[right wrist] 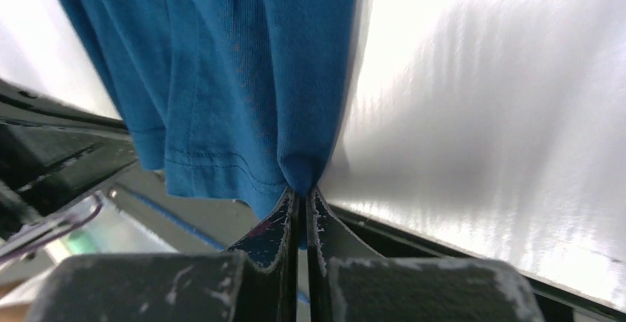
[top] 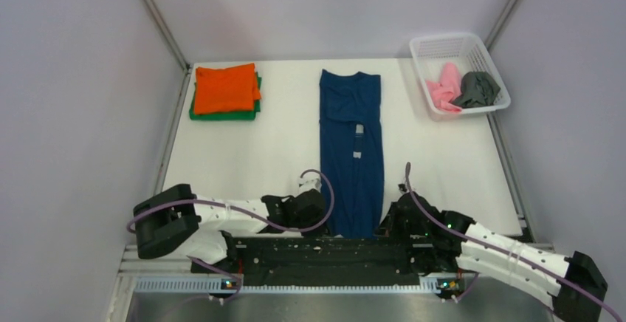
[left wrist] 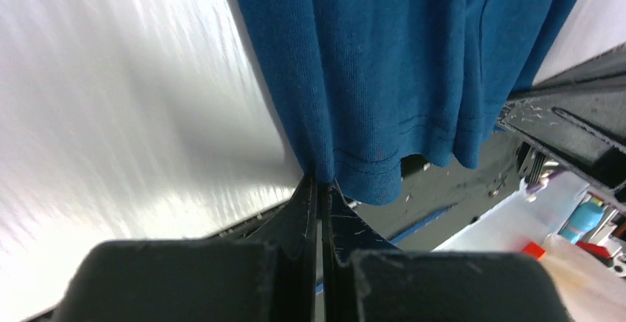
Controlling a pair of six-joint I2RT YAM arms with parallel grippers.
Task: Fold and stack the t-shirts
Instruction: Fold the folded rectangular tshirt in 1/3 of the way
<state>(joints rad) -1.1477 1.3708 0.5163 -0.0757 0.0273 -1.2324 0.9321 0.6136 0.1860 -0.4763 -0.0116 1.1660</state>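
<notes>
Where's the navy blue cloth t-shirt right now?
Top view: the navy blue cloth t-shirt lies as a long strip along the white table centre, its near hem corners pinched by the left pincer and right pincer.

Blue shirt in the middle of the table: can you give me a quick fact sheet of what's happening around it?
blue shirt: folded into a long strip, flat on the table, near hem at the table's near edge
left gripper: shut on the hem's left corner
right gripper: shut on the hem's right corner
stack: orange shirt on green shirt, far left
basket: far right, holding pink shirt and dark grey shirt, crumpled
</notes>
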